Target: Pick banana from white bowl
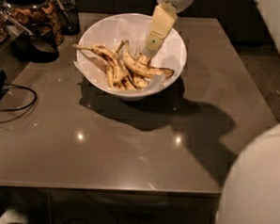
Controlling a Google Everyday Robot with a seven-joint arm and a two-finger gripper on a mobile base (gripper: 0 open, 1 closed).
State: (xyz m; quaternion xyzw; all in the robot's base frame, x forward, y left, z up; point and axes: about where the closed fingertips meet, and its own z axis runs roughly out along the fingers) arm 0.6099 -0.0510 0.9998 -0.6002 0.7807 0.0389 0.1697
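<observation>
Closely, end effector [150, 50] hangs over banana [149, 71] amid pile [114, 75].

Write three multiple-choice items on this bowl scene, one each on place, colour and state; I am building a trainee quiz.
1. Where is the gripper? A over the white bowl; B beside the jar; C past the table's front edge.
2. What colour is the bowl? A black; B white; C red.
3. How is the banana? A lying in the bowl; B lifted in air; C on the table.
Answers: A, its tip reaches inside the rim; B, its walls show white; A, it rests inside, not raised.
</observation>
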